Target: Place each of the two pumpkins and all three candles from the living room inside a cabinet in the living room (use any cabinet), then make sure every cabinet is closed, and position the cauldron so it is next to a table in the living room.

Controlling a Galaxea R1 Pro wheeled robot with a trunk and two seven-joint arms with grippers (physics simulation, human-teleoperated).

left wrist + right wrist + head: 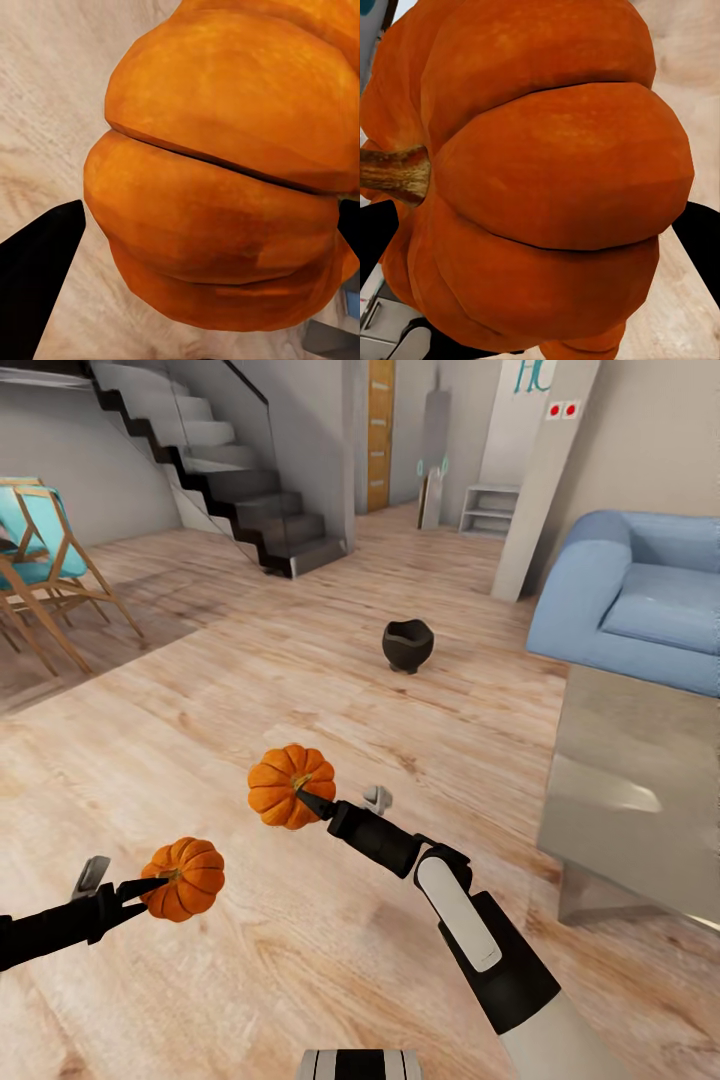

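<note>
Two bright-orange ribbed pumpkins are held above the light wood floor. My left gripper (150, 885) is shut on the smaller-looking pumpkin (184, 878) at the lower left; close up, that pumpkin (225, 180) sits between the dark fingers (37, 277). My right gripper (310, 797) is shut on the other pumpkin (288, 785) near the middle; its brown stem shows on the pumpkin (547, 187) up close. The black cauldron (408, 644) stands on the floor further ahead, apart from the glossy grey table (640, 790) at the right. Candles are out of view, but part of a cabinet shows in my right wrist view.
A blue sofa (640, 595) stands behind the table at the right. Wooden chairs with a blue seat (45, 560) are at the far left. A dark staircase (240, 490) rises at the back, with a white pillar (540, 490) and low shelf (490, 510) beyond.
</note>
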